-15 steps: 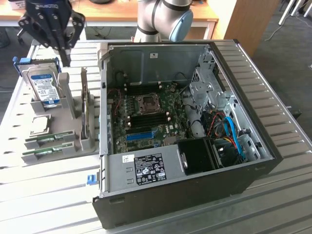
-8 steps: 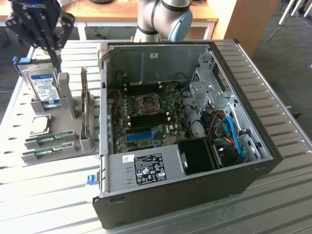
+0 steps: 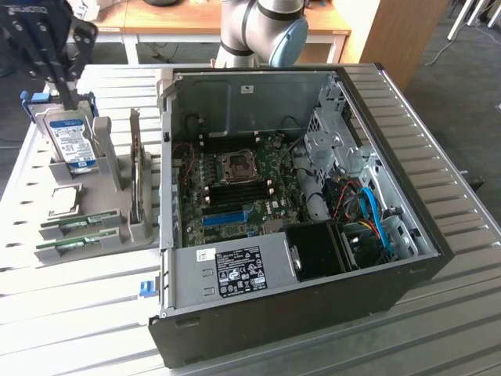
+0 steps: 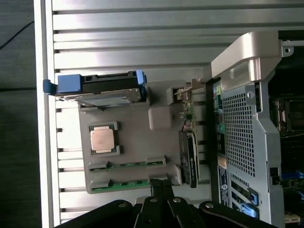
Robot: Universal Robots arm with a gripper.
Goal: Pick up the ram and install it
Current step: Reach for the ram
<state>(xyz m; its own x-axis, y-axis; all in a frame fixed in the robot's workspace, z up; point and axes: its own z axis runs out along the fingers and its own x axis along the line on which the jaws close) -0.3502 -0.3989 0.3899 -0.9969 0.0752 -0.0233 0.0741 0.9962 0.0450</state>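
Note:
Two ram sticks, long thin green boards, lie side by side in slots of a grey holder (image 3: 106, 213) at the exterior view's left: one ram stick (image 3: 78, 222) and a second ram stick (image 3: 74, 244). The wrist view looks down on both, ram (image 4: 128, 164) and ram (image 4: 126, 184). My black gripper (image 3: 70, 100) hangs high above the holder's far end, over the hard drive (image 3: 70, 141). Its fingers are shut with nothing between them. In the wrist view the gripper (image 4: 161, 189) points near the closer stick's end.
The holder (image 4: 137, 123) also carries a square silver processor (image 4: 104, 139) and an upright expansion card (image 3: 141, 180). An open computer case (image 3: 376, 102) lies on the slatted table, its motherboard (image 3: 235, 180) exposed. The arm's base (image 3: 258, 31) stands behind the case.

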